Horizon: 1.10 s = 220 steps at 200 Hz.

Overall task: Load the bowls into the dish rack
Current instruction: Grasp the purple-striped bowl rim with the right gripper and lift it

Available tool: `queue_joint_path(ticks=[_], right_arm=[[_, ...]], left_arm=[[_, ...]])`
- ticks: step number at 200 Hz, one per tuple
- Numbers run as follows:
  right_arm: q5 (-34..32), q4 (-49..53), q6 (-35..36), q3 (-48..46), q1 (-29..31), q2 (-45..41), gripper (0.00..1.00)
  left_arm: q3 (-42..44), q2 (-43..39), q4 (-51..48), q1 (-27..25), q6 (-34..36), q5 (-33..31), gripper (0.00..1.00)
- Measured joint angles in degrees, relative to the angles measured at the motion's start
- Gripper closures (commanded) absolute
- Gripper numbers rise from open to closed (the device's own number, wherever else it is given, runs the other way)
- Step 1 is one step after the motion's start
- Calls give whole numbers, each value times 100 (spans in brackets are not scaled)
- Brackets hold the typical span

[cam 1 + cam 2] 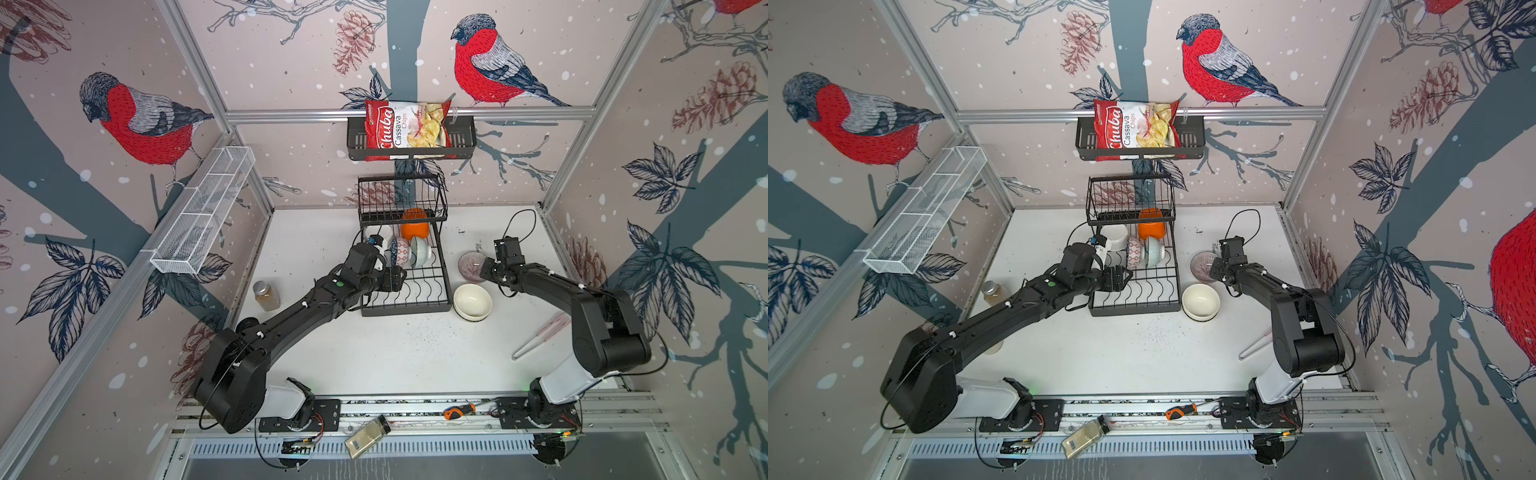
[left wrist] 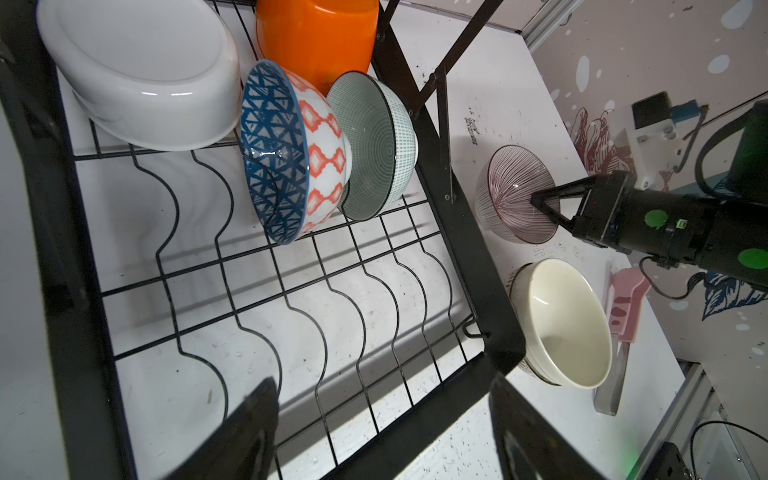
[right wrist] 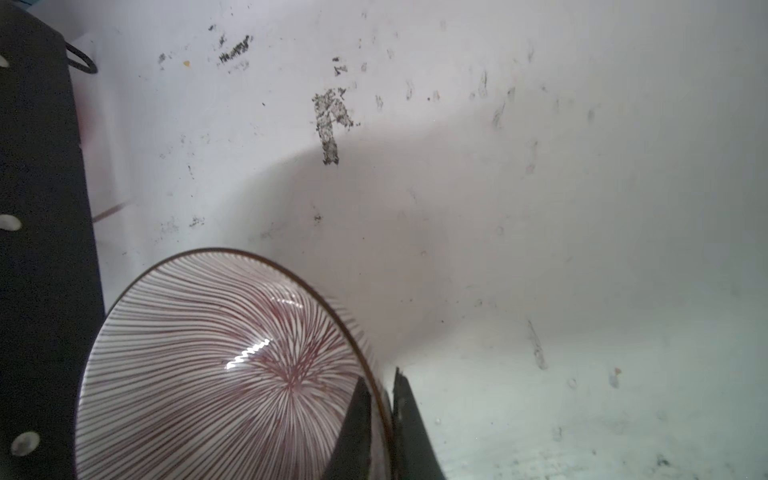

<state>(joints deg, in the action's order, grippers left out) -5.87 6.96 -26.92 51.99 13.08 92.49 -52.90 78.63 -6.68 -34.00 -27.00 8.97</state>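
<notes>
The black wire dish rack (image 1: 405, 309) stands mid-table. On its lower grid lean a white squarish bowl (image 2: 141, 75), an orange bowl (image 2: 316, 37), a blue-and-red patterned bowl (image 2: 291, 153) and a mint-green bowl (image 2: 374, 145). My left gripper (image 2: 382, 386) hangs open over the rack's bare front slots, holding nothing. Right of the rack, a brown-striped bowl (image 3: 216, 365) sits tipped on the table. My right gripper (image 3: 380, 399) is shut on its rim, one finger inside and one outside. A plain white bowl (image 1: 472, 301) rests stacked in another, patterned bowl on the table just in front of the striped bowl.
A chips bag (image 1: 405, 129) fills the black wall shelf above the rack. A white mesh trough (image 1: 203, 212) hangs on the left wall. A jar (image 1: 266, 296) stands left of the rack, a pair of pink-handled tongs (image 1: 540, 336) lies at the right, and a screwdriver (image 1: 457, 411) lies on the front rail.
</notes>
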Motion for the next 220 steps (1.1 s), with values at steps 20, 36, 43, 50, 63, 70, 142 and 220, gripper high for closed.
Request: queue_joint_path(ticks=[20, 36, 43, 50, 63, 70, 142, 220], right_arm=[[-22, 42, 2, 101, -17, -105, 97], [-39, 94, 13, 177, -33, -210, 98], [-46, 105, 24, 210, -33, -254, 98], [-52, 114, 28, 240, -33, -295, 98], [-59, 122, 52, 286, -33, -365, 98], [-59, 125, 72, 304, -33, -404, 98], [-149, 367, 127, 424, 437, -1150, 98], [-490, 472, 136, 643, 1628, -1574, 98]], left_arm=[[2, 0, 0, 0, 0, -4, 21], [7, 0, -2, 0, 0, -4, 21], [7, 0, 0, 0, 0, -7, 21], [9, 2, 0, 0, 0, -11, 21], [9, 15, 0, 0, 0, -13, 21], [9, 22, 0, 0, 0, -13, 21], [-13, 127, -2, 0, -4, -13, 23], [-72, 9, 2, -2, -22, -2, 24]])
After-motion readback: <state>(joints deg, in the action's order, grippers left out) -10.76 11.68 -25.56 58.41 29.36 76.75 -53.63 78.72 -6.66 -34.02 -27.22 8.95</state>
